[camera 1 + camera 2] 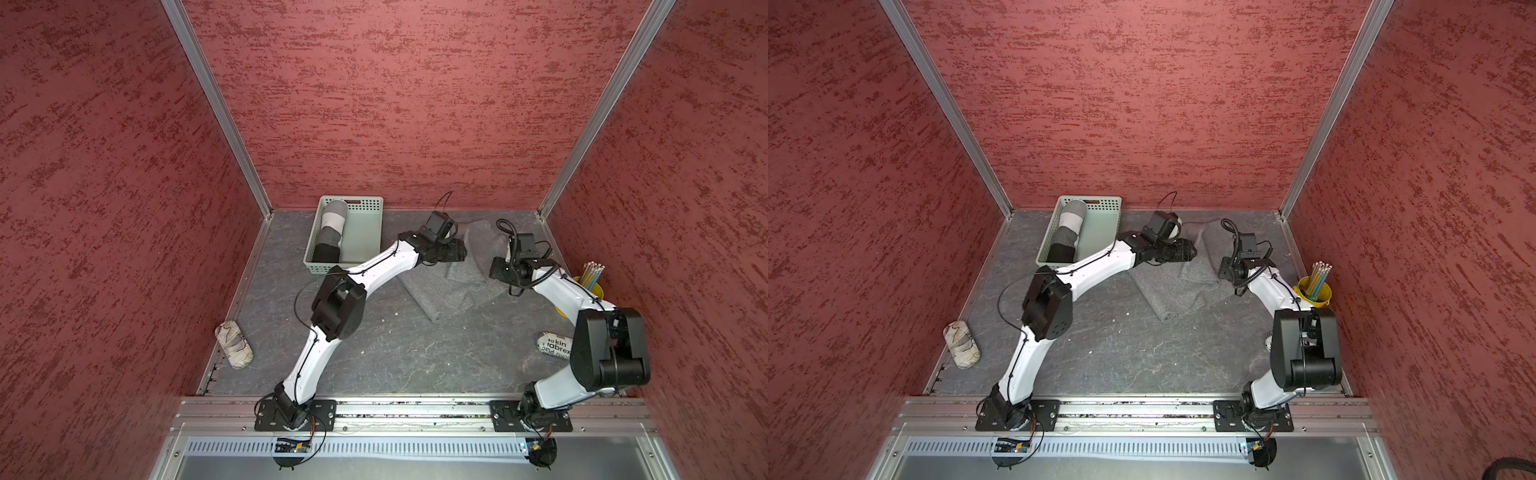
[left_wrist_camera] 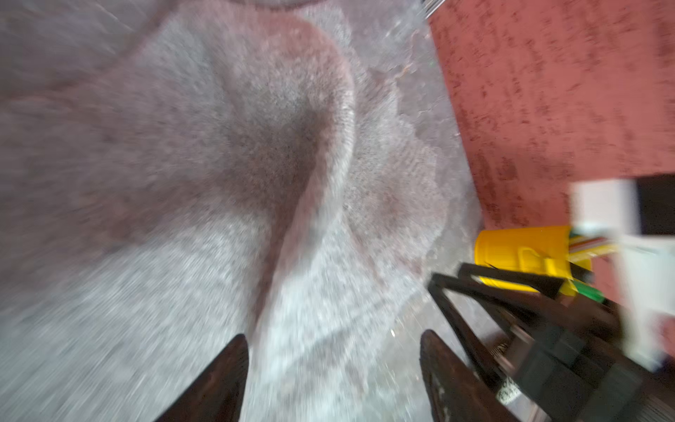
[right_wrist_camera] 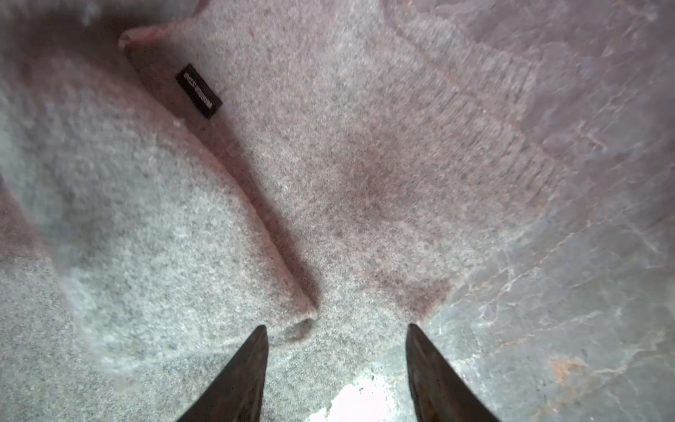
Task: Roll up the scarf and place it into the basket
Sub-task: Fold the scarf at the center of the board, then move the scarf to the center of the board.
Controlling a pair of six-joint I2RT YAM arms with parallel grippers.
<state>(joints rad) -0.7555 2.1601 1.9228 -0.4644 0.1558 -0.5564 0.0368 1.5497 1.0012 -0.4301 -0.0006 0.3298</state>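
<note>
Both arms are out over the grey scarf (image 1: 446, 286), which lies unrolled and rumpled on the dark table (image 1: 395, 353), right of centre and reaching toward the back wall. Its long axis runs from mid-table away to the back, slanted a little right, with its short end nearest the arm bases. The left gripper (image 2: 332, 339) hangs over a raised ridge of fabric, fingers spread wide with nothing pinched between them. The right gripper (image 3: 336, 327) is also parted, gripping nothing, poised above a folded edge where the scarf meets bare table; a small black label (image 3: 199, 91) shows further along that fold. In both top views the two grippers sit near each other across the cloth, left (image 1: 1190, 251) and right (image 1: 1225, 270). The basket (image 1: 361, 203) sits back-left with its end wall near the back wall, long side running front to back, and a rolled striped cloth (image 1: 330, 232) lies along its left wall; the floor beside the roll is bare. The left forearm crosses just past its near right corner. Room is tight on the right: the yellow pencil bucket (image 1: 1314, 291) hugs the side wall beside the right arm. A patterned case (image 1: 234, 344) lies at the left edge, and a printed pouch (image 1: 555, 345) peeks from behind the right arm. Wide open table lies between scarf and bases.
</note>
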